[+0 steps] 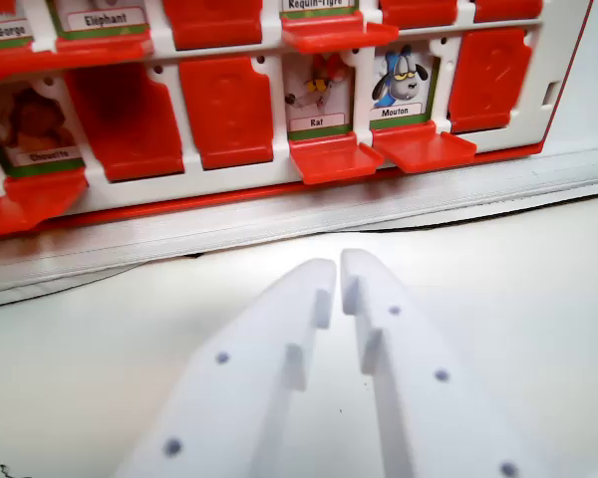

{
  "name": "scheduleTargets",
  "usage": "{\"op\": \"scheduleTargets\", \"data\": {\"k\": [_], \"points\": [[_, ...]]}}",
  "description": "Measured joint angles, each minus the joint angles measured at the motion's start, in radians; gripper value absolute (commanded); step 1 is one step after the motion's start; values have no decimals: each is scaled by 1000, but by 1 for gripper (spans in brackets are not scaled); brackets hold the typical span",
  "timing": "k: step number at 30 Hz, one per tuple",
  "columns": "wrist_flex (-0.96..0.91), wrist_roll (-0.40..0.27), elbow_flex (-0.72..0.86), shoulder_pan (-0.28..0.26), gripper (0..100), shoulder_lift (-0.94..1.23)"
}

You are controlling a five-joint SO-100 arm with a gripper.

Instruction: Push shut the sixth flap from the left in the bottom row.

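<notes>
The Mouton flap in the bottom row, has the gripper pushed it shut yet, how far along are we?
Not shut yet. The Mouton flap lies open, like the Rat flap beside it. The gripper is nearly closed, short of the board and touching no flap. Left to do: move in and push the flap shut.

Card labels on the red-and-white game board (pixel 538 60):
- "Elephant" (pixel 104 18), top row.
- "Requin-Tigre" (pixel 319 5), top row, partly cut off.
- "Rat" (pixel 317 121), bottom row.
- "Mouton" (pixel 402 112), bottom row.
- "Chouette" (pixel 46 155), bottom row, blurred.
</notes>
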Motion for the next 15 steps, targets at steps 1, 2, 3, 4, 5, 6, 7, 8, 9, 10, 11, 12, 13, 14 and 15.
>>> {"op": "scheduleTargets", "data": {"k": [1,2,3,4,5,6,7,8,9,10,11,12,13,14,15], "points": [[-32,-2,2,0,0,-38],[-60,-2,2,0,0,-71],[-87,-3,2,-3,0,-103],[-109,-5,2,-6,0,-133],[-126,-5,2,-8,0,-164],[-140,-5,2,-8,0,-193],[-152,-5,2,-5,0,-221],[-161,-2,2,0,0,-247],[-170,2,-5,6,0,-273],[-178,2,-12,9,0,-298],[-184,2,-26,11,0,-321],[-187,5,-38,11,0,-341],[-189,9,-54,11,0,-360],[-189,12,-71,11,0,-377],[-189,14,-87,11,0,-393]]}}
